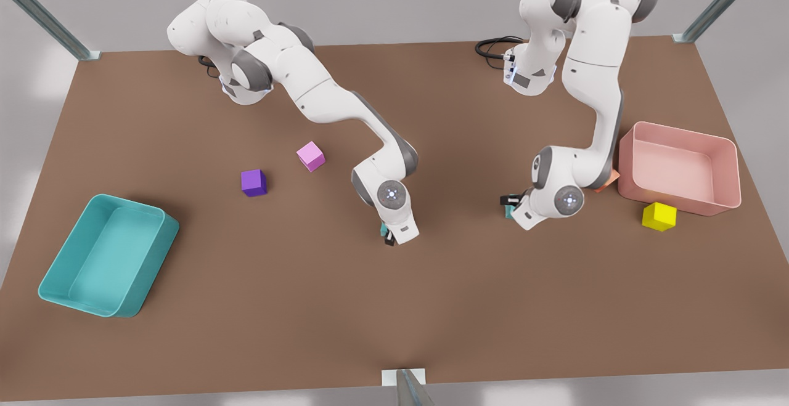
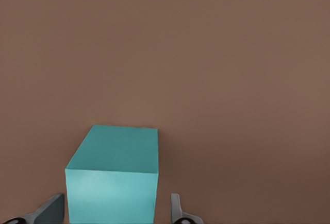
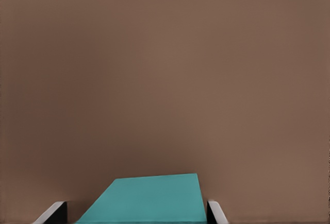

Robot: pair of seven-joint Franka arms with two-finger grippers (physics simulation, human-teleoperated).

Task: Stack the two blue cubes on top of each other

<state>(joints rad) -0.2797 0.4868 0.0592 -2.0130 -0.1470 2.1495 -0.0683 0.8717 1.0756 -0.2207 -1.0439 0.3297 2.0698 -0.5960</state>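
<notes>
Grasping step: the left gripper (image 2: 116, 209) has its jaws open around one blue cube (image 2: 113, 175) on the tabletop (image 1: 308, 307). The right gripper (image 3: 136, 212) straddles the other blue cube (image 3: 149, 195), its jaws not fully closed (as it seems). Next, I judge, one gripper must close, lift its cube and carry it across.

The grey-fingered left gripper (image 2: 117, 211) hung with fingers parted. The right gripper (image 3: 136, 213) was spread likewise. Both white arms (image 1: 333, 101) reached low.
</notes>
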